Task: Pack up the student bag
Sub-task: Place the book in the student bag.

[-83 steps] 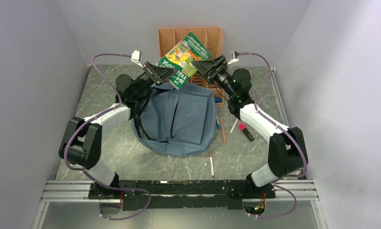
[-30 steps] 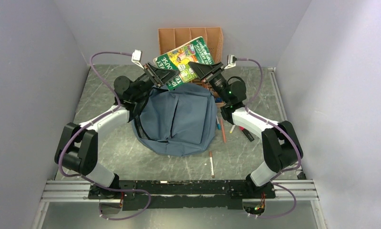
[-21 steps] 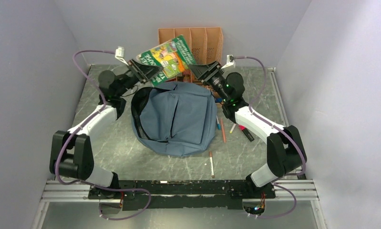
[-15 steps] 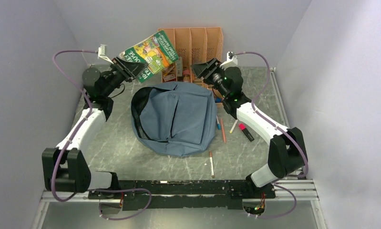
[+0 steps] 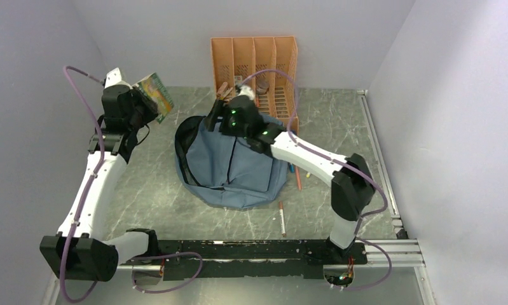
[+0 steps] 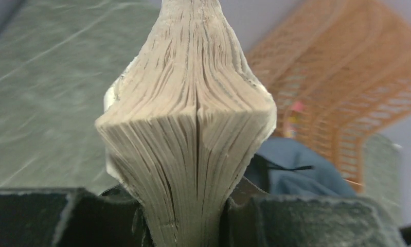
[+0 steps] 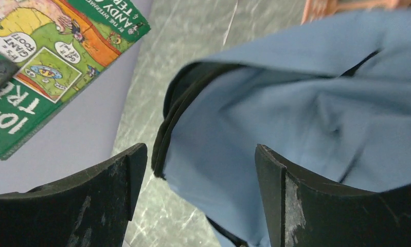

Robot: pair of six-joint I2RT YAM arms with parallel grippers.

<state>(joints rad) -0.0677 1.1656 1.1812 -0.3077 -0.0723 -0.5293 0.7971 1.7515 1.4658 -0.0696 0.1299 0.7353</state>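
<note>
At the far left of the worktop (image 5: 156,190), close to the side wall, the left fingers (image 5: 144,105) are clamped on a book (image 5: 156,94) with a green cartoon cover. They hold it in the air, clear of the surface. The left wrist camera shows the page block pinched between the two dark fingers, with the leaves fanning out above the grip. The left arm is stretched long from its base at the near left corner. Its forearm rises toward the far left and the wrist is lifted.

The right fingers (image 5: 213,119) stand wide apart and hold nothing. They hover just over the far-left corner of the student bag (image 5: 238,168), and its black-edged rim lies between them in the right wrist view. Whether they touch the fabric cannot be told. The right arm reaches from its base at the near right, bends at the elbow beside the bag, and crosses above the bag's far right part.

One student bag lies flat in the middle of the worktop. One book is in view, and one orange slotted organizer (image 5: 254,54) stands against the back wall just behind the bag. One pen (image 5: 281,218) lies alone near the bag's front edge. Other pens (image 5: 297,179) lie along its right side, partly hidden by the arm, so their number is unclear.
</note>
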